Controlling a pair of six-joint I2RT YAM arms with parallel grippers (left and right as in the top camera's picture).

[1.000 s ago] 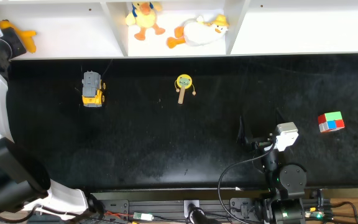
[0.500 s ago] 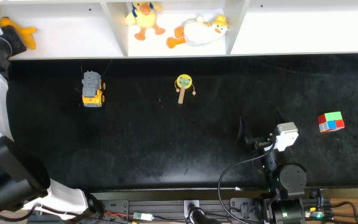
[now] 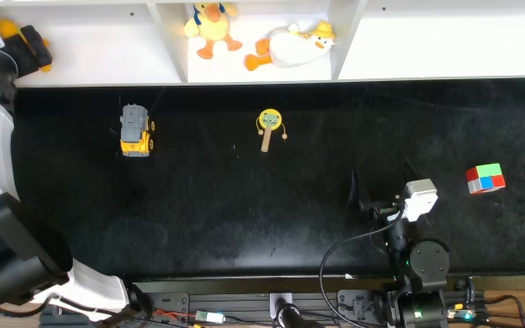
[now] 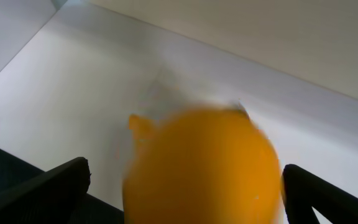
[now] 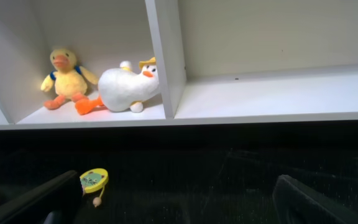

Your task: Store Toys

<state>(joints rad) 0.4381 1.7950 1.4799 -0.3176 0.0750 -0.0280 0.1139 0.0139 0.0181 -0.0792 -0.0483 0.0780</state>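
At the far-left corner of the worktop [image 3: 244, 210], inside the left compartment of the white shelf [image 3: 108, 46], the left gripper [image 4: 185, 169] has let go of an orange toy [image 3: 8, 28] between widely spread fingers. The toy bulges between them as a round, blurred mass. From above only small orange parts show, on the gripper's far-left and right sides, so its long axis cannot be told.

Near the worktop's near edge, right of the middle, the right gripper [image 3: 381, 182] rests with its fingers wide apart and nothing between them.

A yellow truck [image 3: 135, 130] lies lengthwise from far to near. A small rattle [image 3: 269, 123] points its handle toward the near edge. A colour cube [image 3: 486, 179] sits near the right edge.

Compared with a second ago, the left gripper and toy have gone deeper into the compartment, and the orange part that stuck out to the gripper's right is now partly covered by a finger.
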